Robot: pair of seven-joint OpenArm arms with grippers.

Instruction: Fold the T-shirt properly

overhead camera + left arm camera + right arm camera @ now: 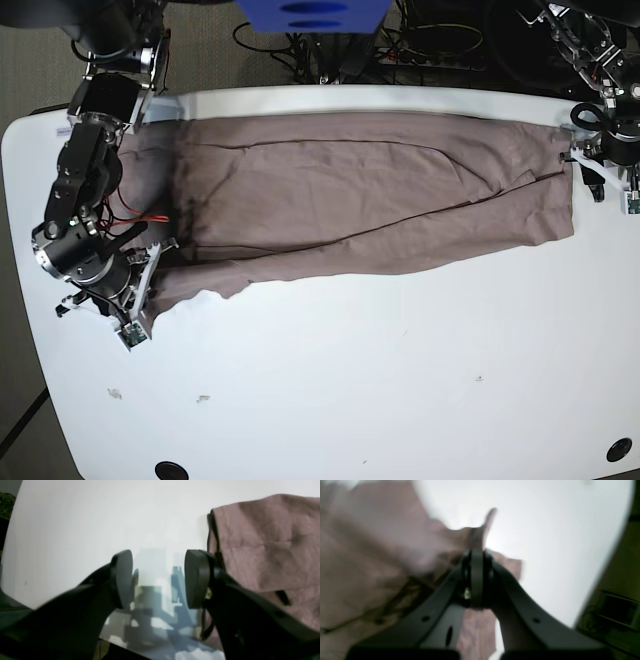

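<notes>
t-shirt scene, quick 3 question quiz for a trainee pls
1. True or false: the left gripper grips the T-shirt.
2. Which gripper is shut on cloth? A) left B) right C) neither
3. Fill in: the T-shirt lies stretched along the far side of the white ____.

Key:
1. False: its jaws stand open beside the shirt's edge.
2. B: the right gripper pinches the fabric.
3. table.

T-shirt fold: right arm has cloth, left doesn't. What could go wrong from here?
1. The right gripper is shut on an edge of the T-shirt; pulling alone could drag or skew the long fold.
2. The left gripper is open over the bare table beside the shirt's end, so closing there would likely catch nothing.
3. The lower layer lies slanted and may fold unevenly.
</notes>
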